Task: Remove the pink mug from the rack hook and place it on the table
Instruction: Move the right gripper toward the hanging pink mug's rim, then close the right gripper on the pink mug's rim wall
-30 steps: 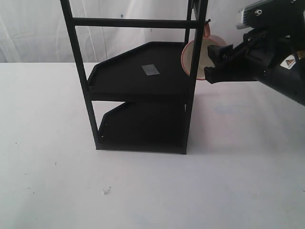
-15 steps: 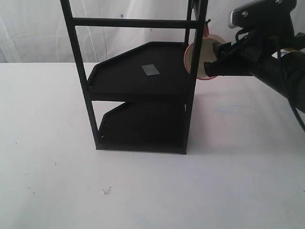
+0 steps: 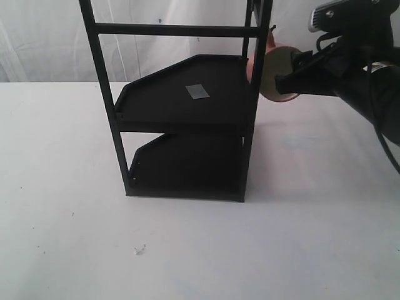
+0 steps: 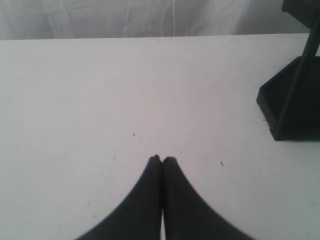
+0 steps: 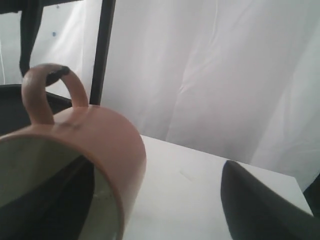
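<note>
In the exterior view the pink mug [image 3: 267,69] hangs at the upper right of the frame, just beside the right-hand post of the rack [image 3: 250,125], lying on its side with its mouth turned toward the right edge. The right wrist view shows its loop handle around the rack hook [image 5: 59,71], the peg's black tip poking through the loop, so the mug is on the rack and well clear of the table [image 3: 187,250].

The right gripper [image 3: 284,78] reaches in from the right edge of the frame with its jaws parted across the mug's wall. The inner finger [image 5: 45,205] lies as a dark shape inside the cream interior. The outer finger [image 5: 260,210] stands apart from the pink outer wall, with white tabletop showing between them. That dark finger is all that shows inside the mug.

The rack fills the middle of the exterior frame. Its upper tray [image 3: 156,94] carries a small grey sticker [image 3: 197,91] on its floor. The lower tray [image 3: 187,162] lies in shadow, a flat black floor.

The left gripper [image 4: 161,160] hangs over bare white table, its two fingers pressed tip to tip with nothing between them. A corner of the rack's base shows near it.
</note>
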You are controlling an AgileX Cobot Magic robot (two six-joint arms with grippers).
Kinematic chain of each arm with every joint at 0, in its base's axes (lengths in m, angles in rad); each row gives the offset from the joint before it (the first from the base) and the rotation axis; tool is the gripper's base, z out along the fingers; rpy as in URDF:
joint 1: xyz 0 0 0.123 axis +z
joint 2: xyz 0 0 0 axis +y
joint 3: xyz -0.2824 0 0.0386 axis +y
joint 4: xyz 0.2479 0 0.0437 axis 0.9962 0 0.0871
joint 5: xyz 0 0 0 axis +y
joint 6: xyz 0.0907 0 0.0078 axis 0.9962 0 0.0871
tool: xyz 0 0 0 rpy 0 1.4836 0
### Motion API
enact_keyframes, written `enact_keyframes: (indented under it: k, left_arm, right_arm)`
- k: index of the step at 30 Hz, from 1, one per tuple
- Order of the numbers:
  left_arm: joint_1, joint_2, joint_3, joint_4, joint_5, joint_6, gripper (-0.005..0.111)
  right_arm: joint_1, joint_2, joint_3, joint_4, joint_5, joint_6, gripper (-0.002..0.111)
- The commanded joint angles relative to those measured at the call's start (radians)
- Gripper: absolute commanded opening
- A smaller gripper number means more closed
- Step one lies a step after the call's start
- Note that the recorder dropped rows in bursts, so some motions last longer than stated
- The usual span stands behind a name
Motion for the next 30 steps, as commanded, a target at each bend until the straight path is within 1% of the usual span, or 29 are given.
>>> enact_keyframes:
  k: [1,10,22,30]
  left_arm:
    - [-0.002,-0.005,0.003,-0.009,-0.004,-0.002,0.000]
    - [-0.002,-0.005,0.003,-0.009,-0.004,-0.002,0.000]
    - [-0.002,-0.005,0.003,-0.009,-0.004,-0.002,0.000]
    - [-0.002,-0.005,0.003,-0.009,-0.004,-0.002,0.000]
  right_arm:
    - [0.000,0.049,-0.036,-0.012,-0.005,-0.005,0.066]
    - [0.000,0.120,-0.111,-0.019,0.022,-0.005,0.066]
    - [0.000,0.170,-0.116,-0.034,-0.001,-0.005,0.066]
    - [0.000,0.170,-0.116,-0.040,-0.008,-0.005,0.056]
